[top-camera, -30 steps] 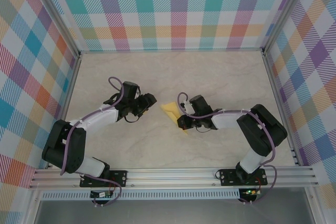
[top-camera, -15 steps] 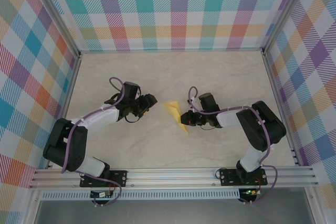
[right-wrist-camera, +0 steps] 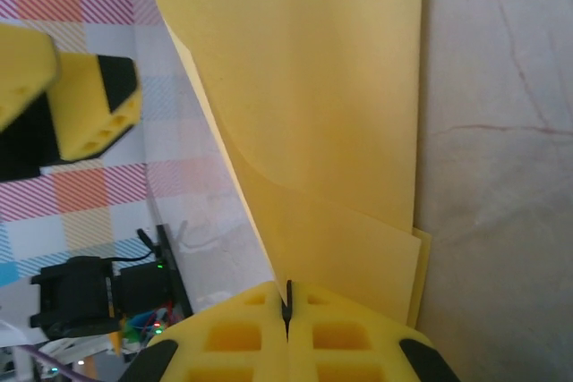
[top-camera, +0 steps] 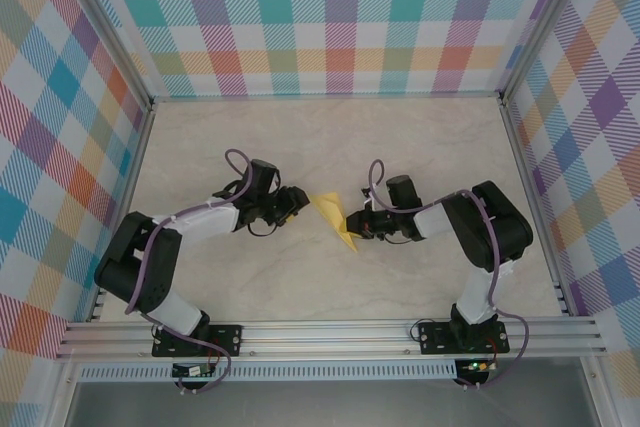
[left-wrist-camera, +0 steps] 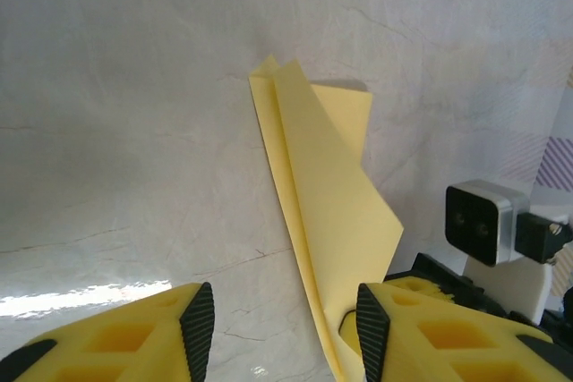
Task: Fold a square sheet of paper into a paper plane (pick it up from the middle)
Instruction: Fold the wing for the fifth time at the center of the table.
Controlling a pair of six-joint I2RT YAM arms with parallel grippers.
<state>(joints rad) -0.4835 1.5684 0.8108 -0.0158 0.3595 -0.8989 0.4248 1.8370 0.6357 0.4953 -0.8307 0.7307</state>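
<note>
your right gripper [right-wrist-camera: 288, 310] is clamped shut on one end of the creased, folded yellow paper sheet [top-camera: 332, 218], which rises partly off the pale marbled tabletop [top-camera: 300, 147] between the arms. your left gripper [left-wrist-camera: 280, 315] sits just beside the paper, jaws apart.
</note>
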